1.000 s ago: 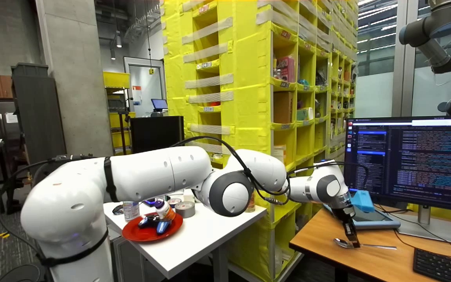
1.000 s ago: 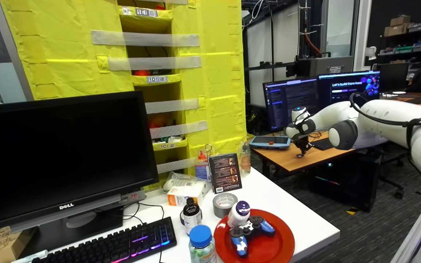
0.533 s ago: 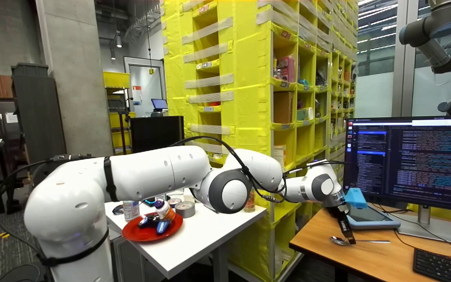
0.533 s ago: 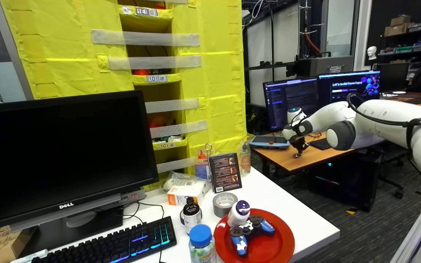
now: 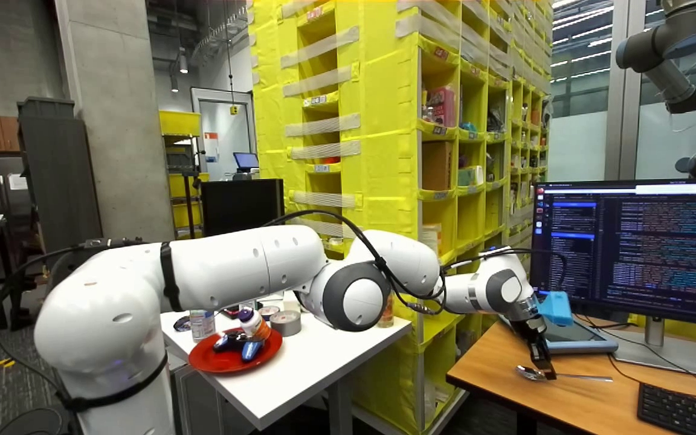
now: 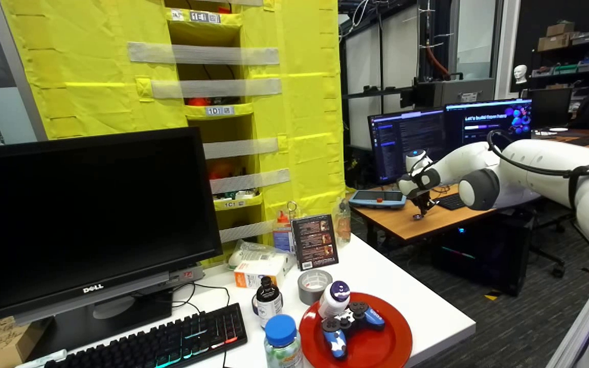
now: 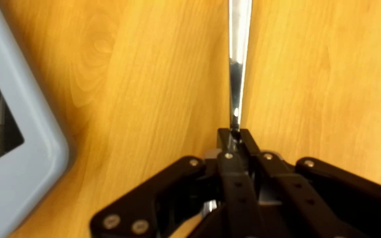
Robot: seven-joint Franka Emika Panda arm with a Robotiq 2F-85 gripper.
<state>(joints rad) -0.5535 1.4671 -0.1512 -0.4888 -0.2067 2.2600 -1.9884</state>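
Wrist view: my gripper (image 7: 235, 134) has two fingers (image 7: 223, 140) pinched on one spoon (image 7: 239, 49), by the neck, one tablet (image 7: 45, 142) near! In an exterior view, spoon's at the wooden table (image 5: 493, 374), one keyboard (image 5: 683, 406) near; we've slid rightward in picture since half a second ago (whether it's off the wood, I can't say). In an exterior view, two lit screens (image 6: 478, 138) stand beyond me; one red plate (image 6: 394, 340) bears one controller (image 6: 344, 323) and one tilted bottle (image 6: 331, 304), all unmoved.

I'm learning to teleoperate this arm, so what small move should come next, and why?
Probably a slow, short lift: the gripper is closed on the spoon near its bowl, and the spoon lies at or barely above the wooden desk.
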